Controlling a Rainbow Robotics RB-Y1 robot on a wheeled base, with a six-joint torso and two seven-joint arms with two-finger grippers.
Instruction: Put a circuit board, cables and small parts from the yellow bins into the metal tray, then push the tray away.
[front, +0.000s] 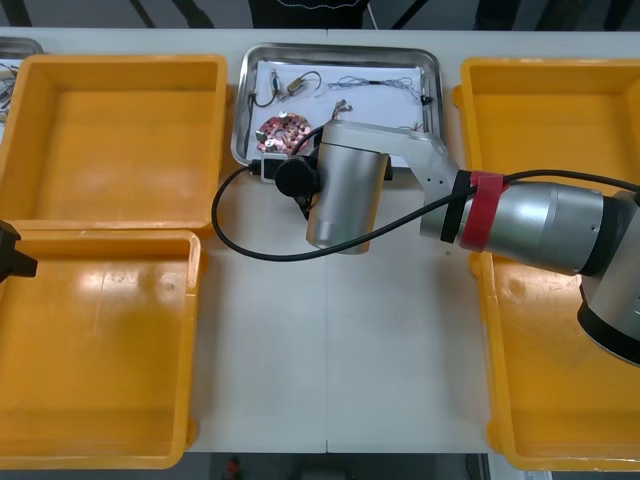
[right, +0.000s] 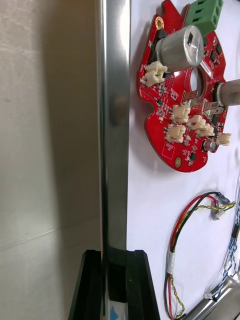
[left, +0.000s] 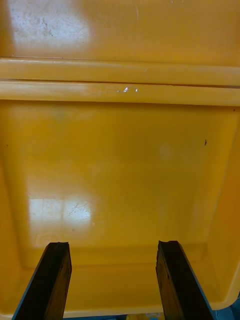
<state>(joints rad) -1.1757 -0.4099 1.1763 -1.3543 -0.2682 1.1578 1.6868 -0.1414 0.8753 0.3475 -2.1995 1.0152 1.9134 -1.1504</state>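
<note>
Right pincer (right: 116, 287) clamped on the metal tray's (front: 240, 110) near rim.
Front view: white-lined tray at the table's (front: 330, 350) 12 o'clock, round red circuit board (front: 283, 132) at its 7 o'clock. Right wrist view: board bears white connectors and a green block; red and yellow cable (right: 175, 240) beside it. Left wrist view: left pincer (left: 112, 282) spread wide over a yellow bin (left: 120, 165).

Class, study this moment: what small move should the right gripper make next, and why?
Probably a push away from the robot, sliding the metal tray across the table. The right gripper is clamped on the tray's near rim, and the circuit board and the red and yellow cable already lie inside. The left gripper hangs open over a yellow bin.
</note>
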